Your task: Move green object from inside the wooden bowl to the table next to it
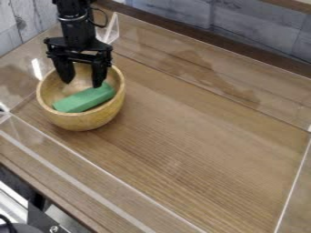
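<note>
The green object [86, 98] lies flat inside the wooden bowl [75, 119], which stands on the table [206, 127] at the left. My gripper [80, 76] hangs over the bowl's back half, just above and behind the green object. Its black fingers [57, 65] are spread apart, open, with nothing between them. The arm rises out of the top of the frame.
Low clear acrylic walls [73, 173] run around the table's edges, one close behind and left of the bowl. To the right of the bowl stretches bare wood-grain tabletop.
</note>
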